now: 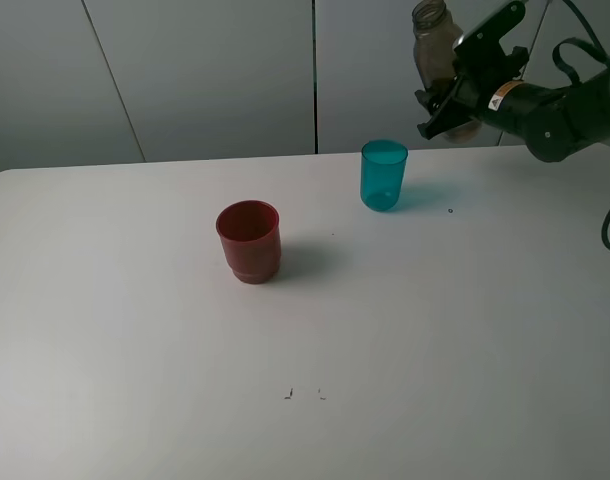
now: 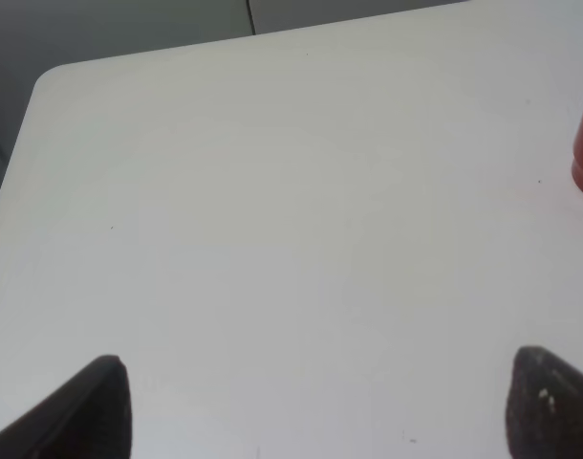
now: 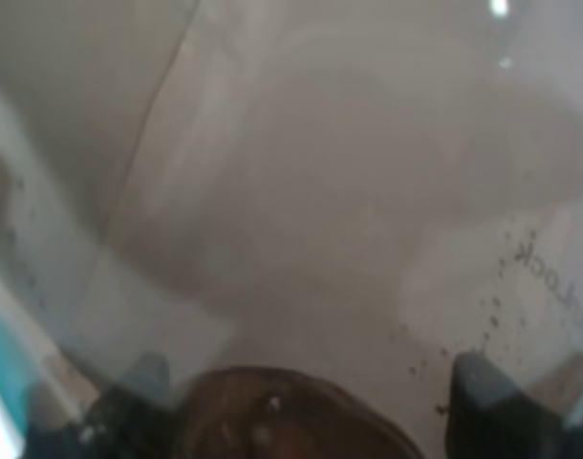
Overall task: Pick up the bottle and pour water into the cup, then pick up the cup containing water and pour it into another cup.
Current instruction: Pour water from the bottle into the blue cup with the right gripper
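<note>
The bottle (image 1: 435, 45) hangs raised by the worktop's (image 1: 135, 350) far right edge, its long axis near upright, neck up and tipped slightly leftward. The right jaws, reaching in from the right, are clamped on its lower body. The teal cup (image 1: 383, 175) stands upright just below and left of the bottle, near the far edge. The red cup (image 1: 249, 241) stands well apart from it, nearer the middle, with bare worktop all round. The left jaws hang wide apart over bare worktop, fingertips (image 2: 91, 411) clear of the red cup.
</note>
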You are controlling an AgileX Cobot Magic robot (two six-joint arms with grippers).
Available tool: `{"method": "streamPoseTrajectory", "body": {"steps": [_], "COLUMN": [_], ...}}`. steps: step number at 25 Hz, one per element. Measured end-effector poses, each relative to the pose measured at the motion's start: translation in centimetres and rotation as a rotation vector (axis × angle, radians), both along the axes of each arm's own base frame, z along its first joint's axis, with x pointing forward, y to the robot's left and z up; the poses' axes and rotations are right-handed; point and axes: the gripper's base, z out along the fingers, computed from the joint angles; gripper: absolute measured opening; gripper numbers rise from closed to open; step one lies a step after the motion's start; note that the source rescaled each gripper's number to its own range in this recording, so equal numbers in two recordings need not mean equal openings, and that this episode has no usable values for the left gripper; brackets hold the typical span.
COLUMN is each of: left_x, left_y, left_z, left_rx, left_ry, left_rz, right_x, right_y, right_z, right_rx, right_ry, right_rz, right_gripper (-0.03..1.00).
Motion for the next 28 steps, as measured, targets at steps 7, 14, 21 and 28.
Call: {"method": "streamPoseTrajectory", "body": {"steps": [7, 14, 21, 28], "left_x": [0.0, 0.0, 0.0, 0.0], "left_y": [0.0, 0.0, 0.0, 0.0], "left_z": [0.0, 0.0, 0.0, 0.0], "left_rx": [0.0, 0.0, 0.0, 0.0], "left_ry": [0.0, 0.0, 0.0, 0.0], "left_rz": [0.0, 0.0, 0.0, 0.0], "right_x": [0.9, 1.4, 1.4, 1.4], "right_y": [0.2, 0.3, 0.4, 0.4], "right_z": [-1.5, -2.0, -2.3, -2.3], "right_rx": [-0.147, -0.299, -0.468, -0.631], "right_ry": [-0.029, -0.078, -0.128, -0.181], "right_rz": [0.037, 0.076, 0.119, 0.16], "right_gripper": [0.0, 0.0, 0.0, 0.0]}}
